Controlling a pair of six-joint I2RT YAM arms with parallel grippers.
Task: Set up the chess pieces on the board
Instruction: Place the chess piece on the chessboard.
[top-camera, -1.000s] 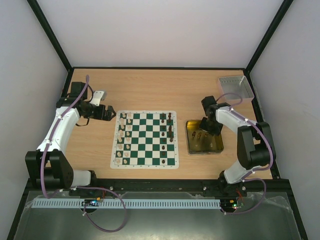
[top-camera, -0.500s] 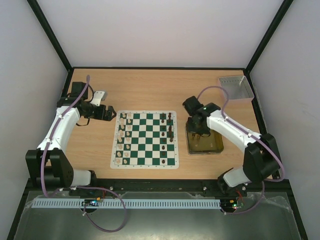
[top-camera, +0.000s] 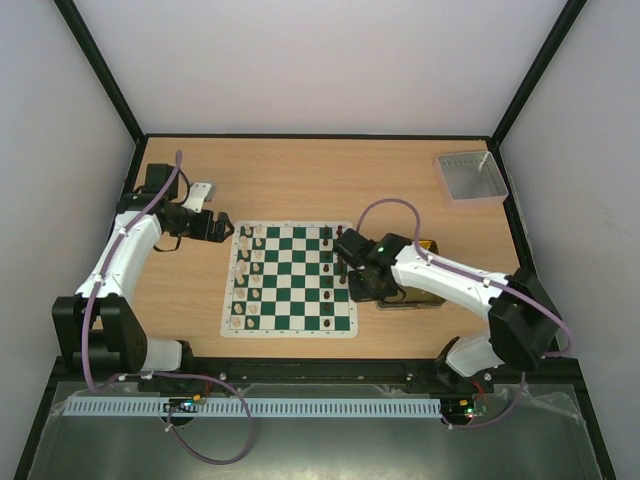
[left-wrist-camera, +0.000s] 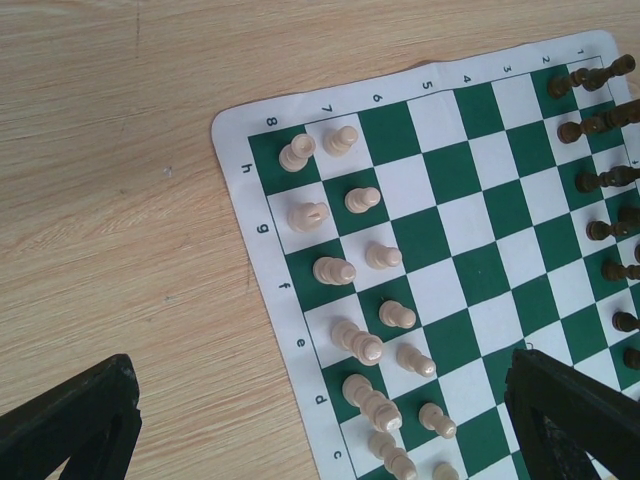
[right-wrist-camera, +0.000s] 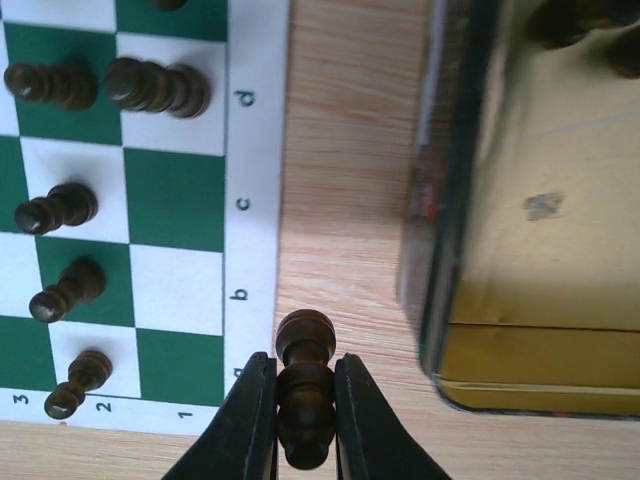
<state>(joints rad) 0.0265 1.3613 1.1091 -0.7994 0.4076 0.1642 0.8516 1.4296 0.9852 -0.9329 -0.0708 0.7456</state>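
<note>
The green and white board (top-camera: 295, 292) lies mid-table. Cream pieces (top-camera: 250, 270) stand in its two left columns and dark brown pieces (top-camera: 337, 262) in its right columns. My right gripper (top-camera: 349, 264) hovers at the board's right edge. In the right wrist view it (right-wrist-camera: 304, 375) is shut on a dark brown piece (right-wrist-camera: 305, 392), held over bare wood beside the board's border (right-wrist-camera: 258, 200). My left gripper (top-camera: 224, 229) is off the board's far left corner. In the left wrist view it (left-wrist-camera: 322, 400) is open and empty above the cream pieces (left-wrist-camera: 350, 345).
A gold tin (top-camera: 428, 292) sits right of the board, partly under my right arm; its wall (right-wrist-camera: 450, 200) stands close to the held piece. A grey tray (top-camera: 470, 177) is at the far right. A small white bracket is fixed to the left arm's wrist.
My right arm has swung left from above the gold tin to the board's right edge, with the dark piece in its jaws. The left arm has not moved.
</note>
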